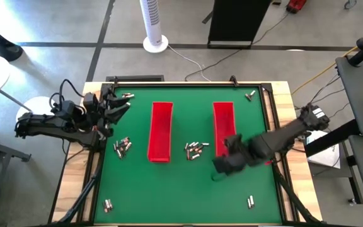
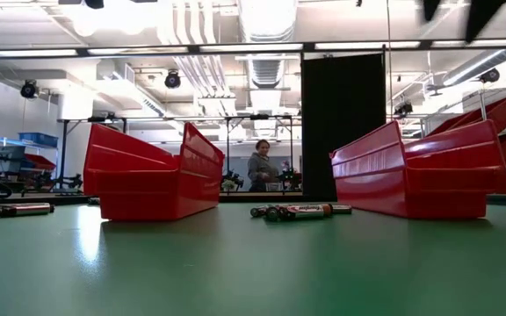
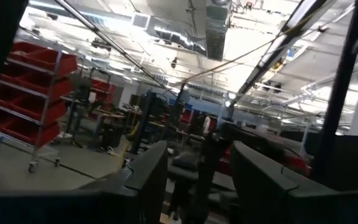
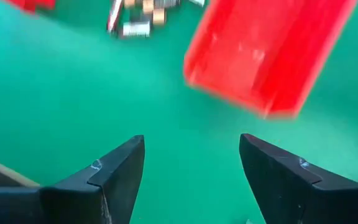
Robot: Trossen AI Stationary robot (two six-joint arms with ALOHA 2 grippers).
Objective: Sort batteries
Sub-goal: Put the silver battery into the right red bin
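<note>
Small silvery batteries lie in groups on the green table: one group [image 1: 196, 149] between the two long red trays, one [image 1: 122, 146] left of the left tray [image 1: 161, 131], and others at the far left [image 1: 128, 96], far right [image 1: 250, 95], near left [image 1: 108, 204] and near right [image 1: 251, 202]. My right gripper [image 1: 222, 165] [image 4: 191, 155] hangs open over bare mat just beyond the near end of the right tray [image 1: 224, 120] [image 4: 266, 50], pointing down, nothing between its fingers. My left gripper [image 1: 118, 107] [image 3: 197, 180] stays at the table's left edge, raised, its fingers apart.
In the low view both trays [image 2: 148, 175] [image 2: 420, 171] stand on the mat with batteries [image 2: 301, 211] between them. A wooden rim [image 1: 276, 126] frames the mat. A white fan [image 1: 155, 25] and a dark stand [image 1: 235, 22] stand beyond the far edge. A person [image 2: 260, 167] is far behind.
</note>
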